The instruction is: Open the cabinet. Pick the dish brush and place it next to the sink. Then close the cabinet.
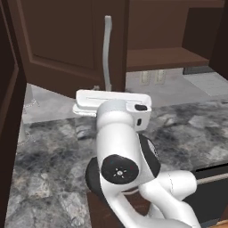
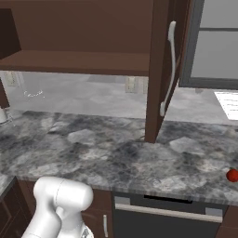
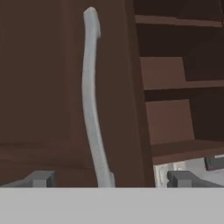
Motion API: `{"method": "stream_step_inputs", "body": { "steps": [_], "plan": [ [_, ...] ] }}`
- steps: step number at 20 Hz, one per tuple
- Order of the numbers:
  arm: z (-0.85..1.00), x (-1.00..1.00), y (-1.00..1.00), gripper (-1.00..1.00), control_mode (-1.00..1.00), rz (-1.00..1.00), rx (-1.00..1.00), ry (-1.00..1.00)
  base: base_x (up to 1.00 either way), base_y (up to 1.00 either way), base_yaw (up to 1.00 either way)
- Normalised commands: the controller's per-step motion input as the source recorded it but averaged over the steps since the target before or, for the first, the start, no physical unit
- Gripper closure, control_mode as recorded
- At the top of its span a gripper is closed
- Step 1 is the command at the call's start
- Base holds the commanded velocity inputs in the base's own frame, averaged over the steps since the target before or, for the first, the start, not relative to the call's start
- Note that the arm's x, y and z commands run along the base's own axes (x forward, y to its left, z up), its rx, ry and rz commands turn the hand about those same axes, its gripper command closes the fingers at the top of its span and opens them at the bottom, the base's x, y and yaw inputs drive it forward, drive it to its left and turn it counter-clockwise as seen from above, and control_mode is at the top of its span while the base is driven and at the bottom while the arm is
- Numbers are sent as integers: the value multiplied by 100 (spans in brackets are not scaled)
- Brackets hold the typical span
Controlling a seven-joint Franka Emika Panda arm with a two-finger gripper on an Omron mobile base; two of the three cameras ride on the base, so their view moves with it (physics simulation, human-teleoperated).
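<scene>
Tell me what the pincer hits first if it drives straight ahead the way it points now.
Most likely the silver bar handle of the cabinet door: it stands between the open pincer tips, with the door panel behind. Depth is hard to judge.

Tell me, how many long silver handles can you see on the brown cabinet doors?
2. One handle runs down the left door, right ahead of the open gripper. The other handle is on the swung-open right door.
</scene>
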Motion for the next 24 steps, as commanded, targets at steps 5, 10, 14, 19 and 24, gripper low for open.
{"method": "stream_step_inputs", "body": {
  "steps": [5, 10, 14, 19, 24],
  "plan": [
    [0, 14, 4, -100, -100, -23, -3, 0, 0, 0, 0],
    [0, 36, 0, -100, -100, -4, 0, 0, 0, 0, 0],
    [0, 42, 0, -100, -100, 0, 0, 0, 0, 0, 0],
    [0, 49, 0, -100, -100, 0, 0, 0, 0, 0, 0],
    [0, 45, -3, -100, -100, 0, 0, 0, 0, 0, 0]
  ]
}}
